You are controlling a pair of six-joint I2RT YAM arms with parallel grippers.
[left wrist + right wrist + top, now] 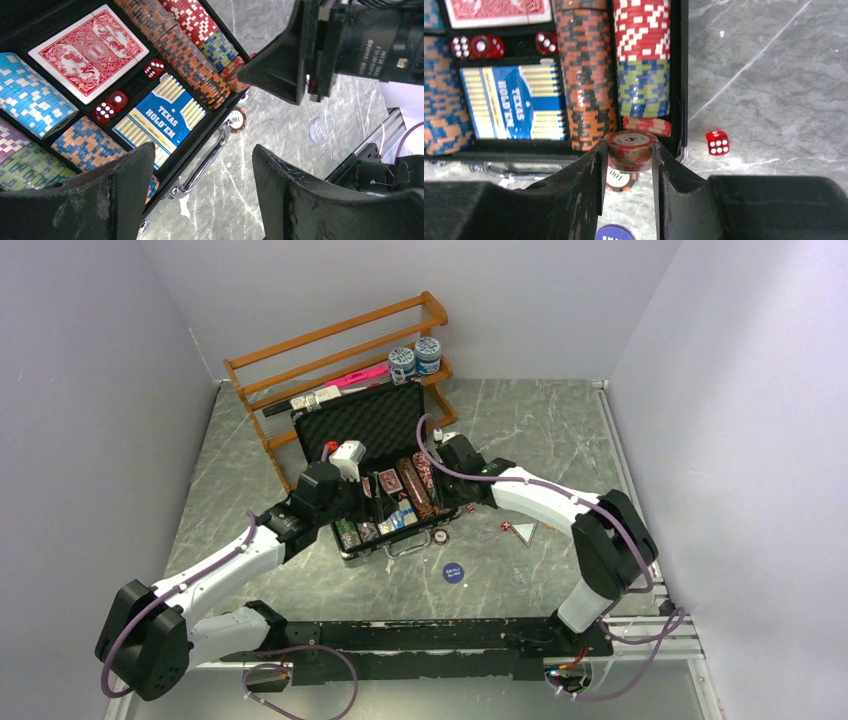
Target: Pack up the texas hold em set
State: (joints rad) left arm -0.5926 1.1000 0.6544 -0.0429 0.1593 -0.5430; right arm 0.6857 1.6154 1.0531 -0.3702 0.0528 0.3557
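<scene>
Mostly packed, the open black ribbed briefcase sits on the grey marble table; the right gripper pinches a red chip stack at its near-right corner, the left gripper hangs open, and a red die and blue disc lie outside.

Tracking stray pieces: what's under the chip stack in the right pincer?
Below the chip stack in the right pincer: a 100-marked chip on the table, its far part covered by the stack.
</scene>
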